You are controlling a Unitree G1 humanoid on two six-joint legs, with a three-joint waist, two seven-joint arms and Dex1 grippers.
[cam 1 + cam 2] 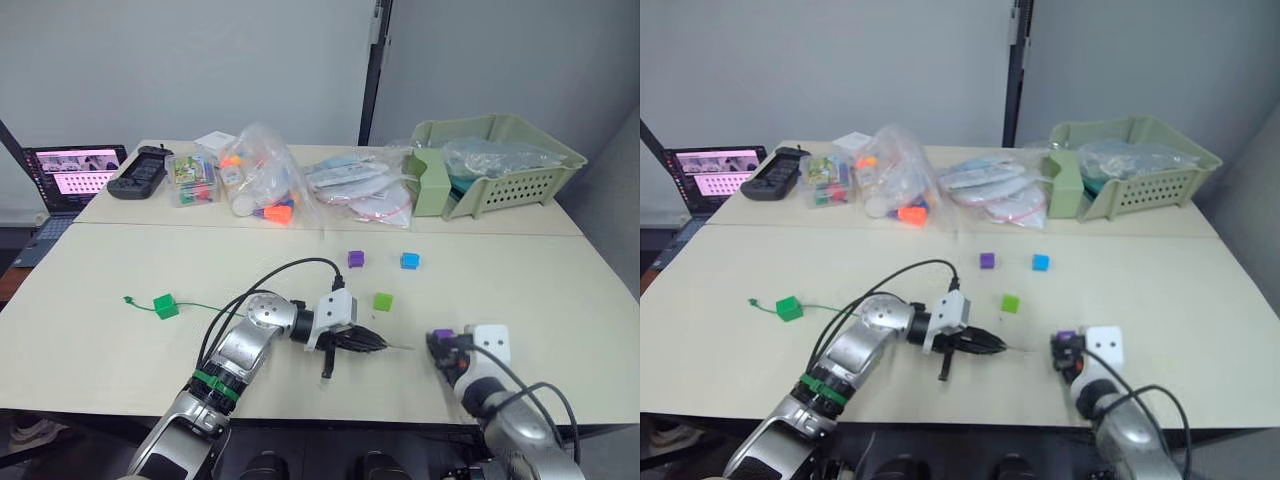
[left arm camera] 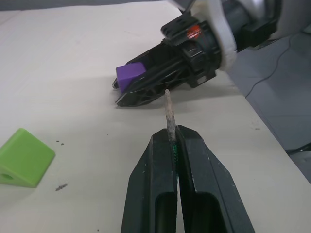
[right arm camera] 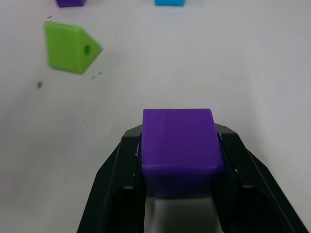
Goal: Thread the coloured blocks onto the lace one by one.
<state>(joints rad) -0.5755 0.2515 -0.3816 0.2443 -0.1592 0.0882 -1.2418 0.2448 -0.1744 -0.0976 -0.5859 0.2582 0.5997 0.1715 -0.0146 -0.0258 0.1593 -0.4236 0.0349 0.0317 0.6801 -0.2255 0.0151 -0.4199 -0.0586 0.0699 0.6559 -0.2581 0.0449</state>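
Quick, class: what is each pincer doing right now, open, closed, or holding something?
Left pincer: closed on the lace, the stiff tip sticking out ahead.
Right pincer: closed on a purple block.

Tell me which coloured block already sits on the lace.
The dark green block, off to the robot's left: the lace runs out of both its sides. The other blocks carry no cord.

No text, label or number can be read on anything in these views
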